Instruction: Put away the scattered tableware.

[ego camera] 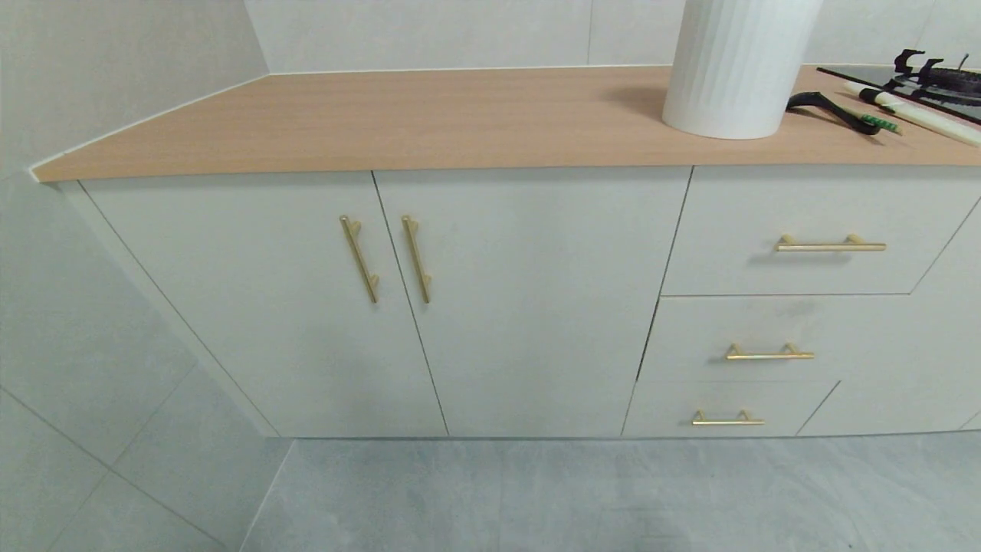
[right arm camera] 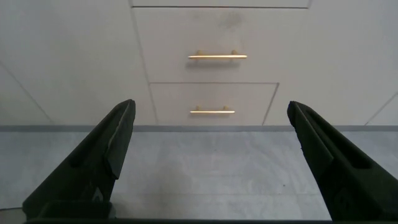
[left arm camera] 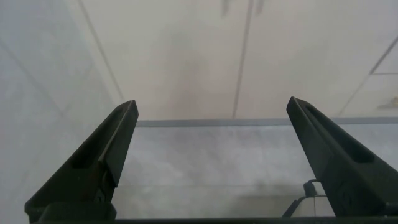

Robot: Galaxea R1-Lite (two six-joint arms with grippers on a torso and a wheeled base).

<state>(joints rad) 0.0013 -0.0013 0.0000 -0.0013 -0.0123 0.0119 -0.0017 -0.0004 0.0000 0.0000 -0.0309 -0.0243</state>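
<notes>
While the left gripper (left arm camera: 212, 103) points toward the double cabinet doors (ego camera: 383, 307) from well back, its fingers are released and spread wide apart. The right gripper (right arm camera: 211, 104) is likewise spread open, facing the two lower drawers (right arm camera: 211, 84) with their gold bar handles. The scattered tableware lies at the far right of the wooden countertop (ego camera: 383, 119). There, a black ladle (ego camera: 831, 109) rests just right of a tall white ribbed container (ego camera: 732, 69). Beside the ladle lies a long pale utensil with a dark tip (ego camera: 927, 117). A black stovetop (ego camera: 939, 80) sits behind them at the right edge. All doors and drawers are closed.
</notes>
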